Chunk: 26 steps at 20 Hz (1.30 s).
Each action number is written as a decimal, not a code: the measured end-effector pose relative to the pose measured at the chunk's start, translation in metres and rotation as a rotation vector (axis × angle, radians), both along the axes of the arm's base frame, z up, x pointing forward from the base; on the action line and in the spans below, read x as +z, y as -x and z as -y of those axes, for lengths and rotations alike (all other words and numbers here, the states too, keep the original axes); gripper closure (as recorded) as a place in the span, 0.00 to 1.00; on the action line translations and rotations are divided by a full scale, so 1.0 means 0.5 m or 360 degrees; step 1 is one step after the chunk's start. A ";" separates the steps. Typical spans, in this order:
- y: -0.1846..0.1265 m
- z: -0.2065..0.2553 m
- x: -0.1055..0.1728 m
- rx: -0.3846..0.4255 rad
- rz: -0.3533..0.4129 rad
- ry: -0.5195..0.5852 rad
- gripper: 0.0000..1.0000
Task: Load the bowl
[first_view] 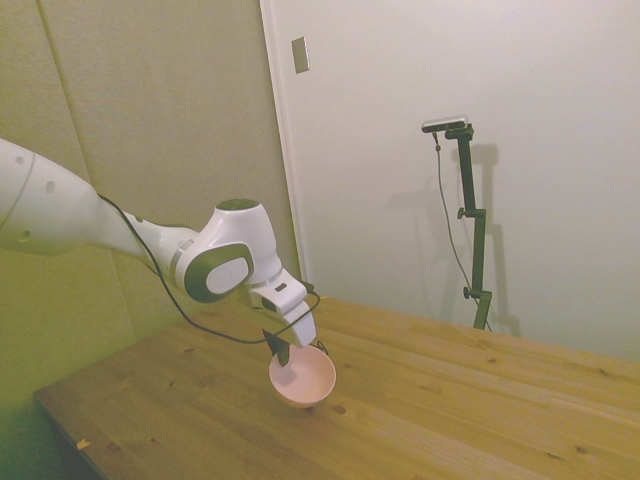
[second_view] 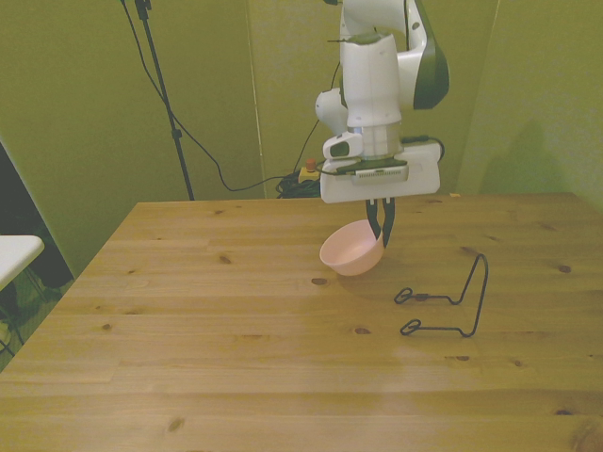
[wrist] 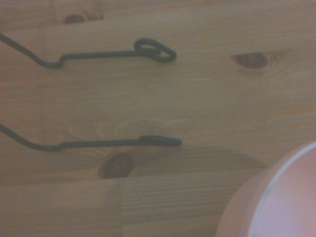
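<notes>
The pale pink bowl [second_view: 349, 252] hangs tilted from my gripper [second_view: 382, 229], which is shut on its rim at the side toward the front view's right. In the side view the bowl [first_view: 303, 380] sits low over the wooden table [first_view: 450, 400], its opening turned partly sideways, and the gripper [first_view: 282, 351] pinches its upper edge. The wrist view catches a blurred piece of the bowl's rim [wrist: 276, 197] in one corner. The bowl looks empty.
A thin black wire rack [second_view: 454, 303] stands on the table toward the front view's right of the bowl, a short gap away. Its two looped feet [wrist: 154, 51] show in the wrist view. A white surface edge [second_view: 14, 252] pokes in beyond the table's left.
</notes>
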<state>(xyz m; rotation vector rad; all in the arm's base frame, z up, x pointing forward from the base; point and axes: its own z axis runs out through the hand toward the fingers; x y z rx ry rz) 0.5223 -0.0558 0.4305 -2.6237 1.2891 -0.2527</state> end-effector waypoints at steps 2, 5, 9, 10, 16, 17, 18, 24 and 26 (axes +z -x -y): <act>0.004 0.011 0.056 0.0014 0.0051 -0.0069 1.00; -0.009 0.009 0.126 0.0035 0.0131 -0.0165 1.00; -0.051 -0.040 0.176 0.0158 0.0192 -0.0289 1.00; -0.090 -0.064 0.173 0.0240 0.0199 -0.0325 1.00; -0.117 -0.077 0.130 0.0369 0.0265 -0.0544 1.00; -0.125 -0.076 0.117 0.0392 0.0276 -0.0577 1.00; -0.133 -0.075 0.106 0.0423 0.0291 -0.0622 1.00; -0.110 -0.040 0.064 0.0549 0.0333 -0.0739 1.00; -0.108 -0.039 0.063 0.0550 0.0332 -0.0738 1.00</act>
